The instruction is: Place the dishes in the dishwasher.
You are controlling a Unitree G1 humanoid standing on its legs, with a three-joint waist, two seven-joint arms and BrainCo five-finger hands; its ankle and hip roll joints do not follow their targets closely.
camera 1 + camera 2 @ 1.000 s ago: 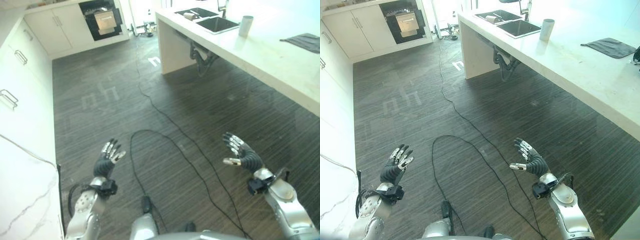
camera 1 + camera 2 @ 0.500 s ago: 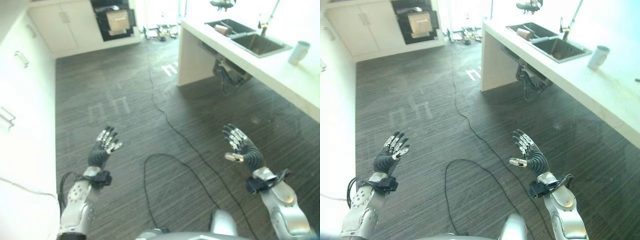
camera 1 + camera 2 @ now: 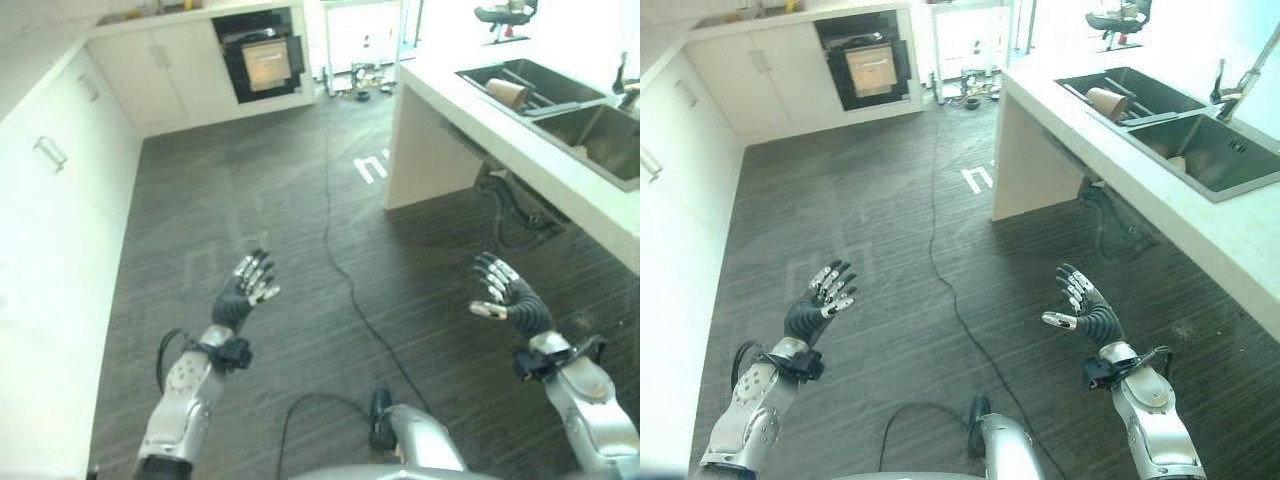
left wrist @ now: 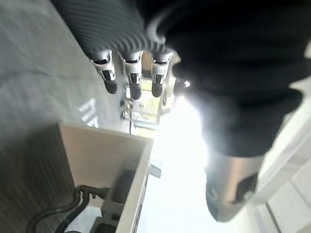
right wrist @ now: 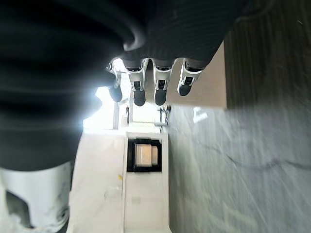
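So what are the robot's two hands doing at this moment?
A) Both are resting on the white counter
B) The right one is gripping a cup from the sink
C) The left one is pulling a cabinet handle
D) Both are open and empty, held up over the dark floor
D: the left hand and the right hand have relaxed fingers with nothing in them, above the floor, well short of the counter and its sink.

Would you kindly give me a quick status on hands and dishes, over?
Left robot hand open, empty, over the floor. Right robot hand open, empty. Cup lying in the sink ahead to the right, untouched. Black cable on the floor toward it.
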